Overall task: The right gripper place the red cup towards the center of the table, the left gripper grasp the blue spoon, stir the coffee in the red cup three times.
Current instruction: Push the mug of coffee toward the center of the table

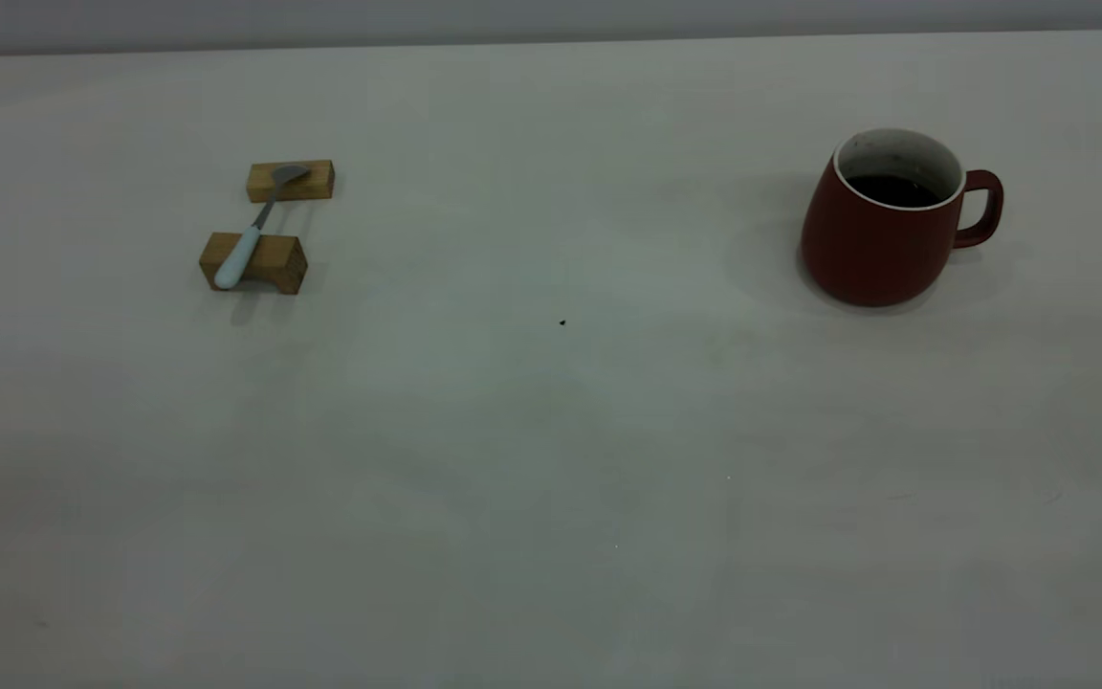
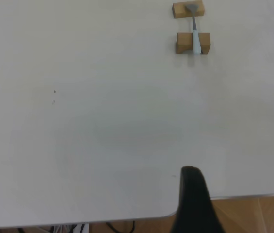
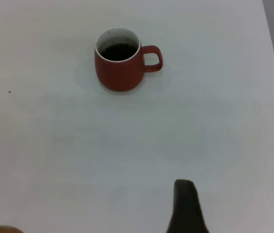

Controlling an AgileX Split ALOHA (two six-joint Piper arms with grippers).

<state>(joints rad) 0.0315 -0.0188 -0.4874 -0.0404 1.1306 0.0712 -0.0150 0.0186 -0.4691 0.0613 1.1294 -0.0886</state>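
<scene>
The red cup [image 1: 881, 239] stands upright at the far right of the table [image 1: 551, 459], its handle turned to the right, with dark coffee [image 1: 891, 189] inside. At the far left lies the blue spoon [image 1: 254, 225], resting across two wooden blocks with its bowl on the farther one. No gripper shows in the exterior view. The left gripper [image 2: 192, 204] appears only as a black tip over the table's near edge, far from the spoon [image 2: 195, 34]. The right gripper [image 3: 185, 208] is likewise a black tip, well short of the cup [image 3: 120, 73]. Neither touches anything.
The farther wooden block [image 1: 290, 181] and the nearer one [image 1: 254, 263] carry the spoon. A tiny dark speck [image 1: 562, 322] marks the tabletop near the middle. The table's rounded corner [image 2: 168, 216] and brown floor show in the left wrist view.
</scene>
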